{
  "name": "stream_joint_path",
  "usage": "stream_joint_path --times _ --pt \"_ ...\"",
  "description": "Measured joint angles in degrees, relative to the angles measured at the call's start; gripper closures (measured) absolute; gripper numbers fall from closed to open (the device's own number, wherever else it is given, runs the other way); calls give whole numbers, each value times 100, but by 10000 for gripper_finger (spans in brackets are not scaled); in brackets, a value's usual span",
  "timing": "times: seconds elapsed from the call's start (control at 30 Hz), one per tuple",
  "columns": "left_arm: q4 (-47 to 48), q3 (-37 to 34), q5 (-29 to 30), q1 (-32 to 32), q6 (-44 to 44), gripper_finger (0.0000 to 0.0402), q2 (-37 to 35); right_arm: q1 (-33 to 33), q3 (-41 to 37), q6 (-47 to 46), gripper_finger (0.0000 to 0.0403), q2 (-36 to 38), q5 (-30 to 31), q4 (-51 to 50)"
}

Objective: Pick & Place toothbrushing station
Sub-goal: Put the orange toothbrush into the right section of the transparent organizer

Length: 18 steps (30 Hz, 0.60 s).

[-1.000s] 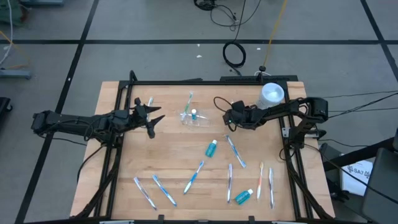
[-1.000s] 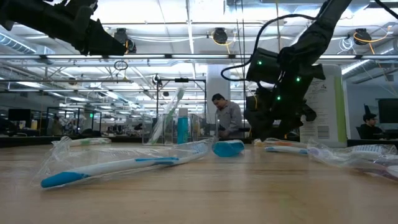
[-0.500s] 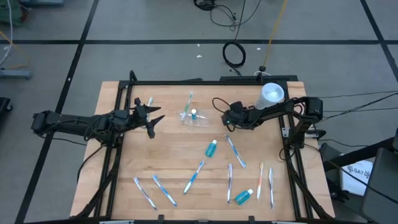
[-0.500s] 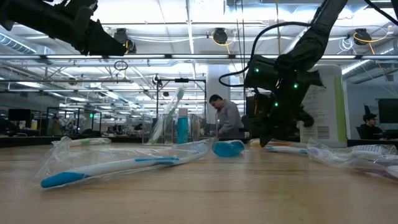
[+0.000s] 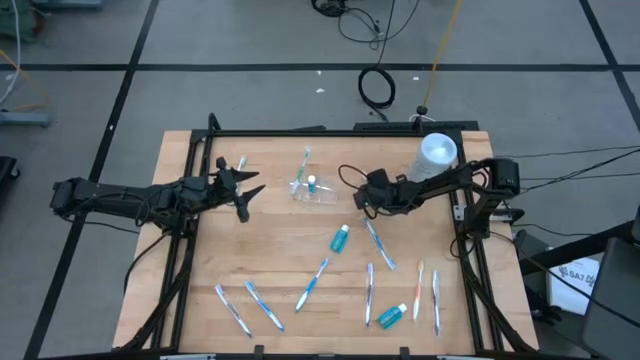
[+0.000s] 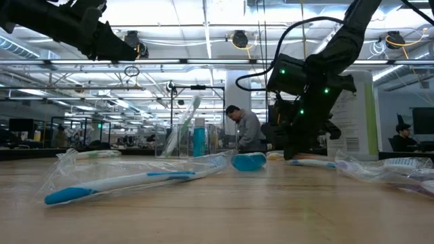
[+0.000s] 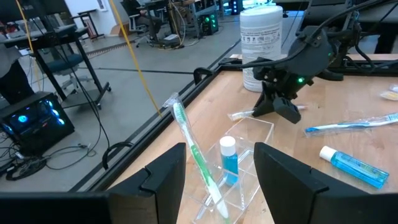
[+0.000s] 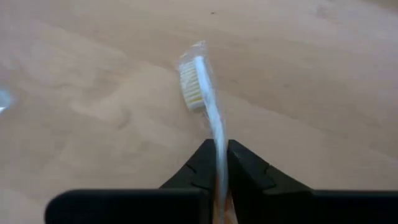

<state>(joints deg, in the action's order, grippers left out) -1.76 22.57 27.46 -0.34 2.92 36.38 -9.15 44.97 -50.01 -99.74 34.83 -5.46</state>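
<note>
1. The toothbrushing station, a small clear colourless plastic container with glinting edges (image 5: 312, 191), stands upright on the wooden table (image 5: 270, 250) near its far edge. A green-handled toothbrush (image 7: 194, 154) leans in it, beside a small blue tube with a white cap (image 7: 228, 160).
2. The right gripper (image 5: 366, 197) sits low, just to the right of the station. The right wrist view shows its two dark fingers (image 8: 239, 173) closed narrowly on a wrapped toothbrush with pale bristles (image 8: 205, 99), whose head sticks out past the fingertips above the wood.
3. The left gripper (image 5: 243, 190) hovers well to the left of the station, facing it. Its fingers (image 7: 165, 177) stand wide apart and hold nothing.
4. A large white cylindrical canister (image 5: 436, 155) stands well to the right of the station, at the table's far right corner. More wrapped toothbrushes and blue tubes lie scattered on the near side of the station.
5. Judged from this, the step in hand is the pick of one toothbrush. The next move calls for lifting it, carrying it over the station's open top, tilting it bristles up and releasing without tipping the light container.
</note>
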Motion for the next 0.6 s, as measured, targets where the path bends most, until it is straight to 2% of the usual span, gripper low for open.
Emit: stream_joint_path --times 0.17,0.37,0.5,0.6 --pt "-2 0 0 0 -9 206 0 226 -2 2 384 154 -15 123" --pt "0 0 0 -4 -15 206 0 653 -4 389 378 746 886 483" --pt "-10 0 -21 -6 -24 206 -1 948 -4 1593 387 1166 1204 1889" --pt "-13 0 -90 -7 -24 206 0 1131 -4 3169 385 1243 943 3605"
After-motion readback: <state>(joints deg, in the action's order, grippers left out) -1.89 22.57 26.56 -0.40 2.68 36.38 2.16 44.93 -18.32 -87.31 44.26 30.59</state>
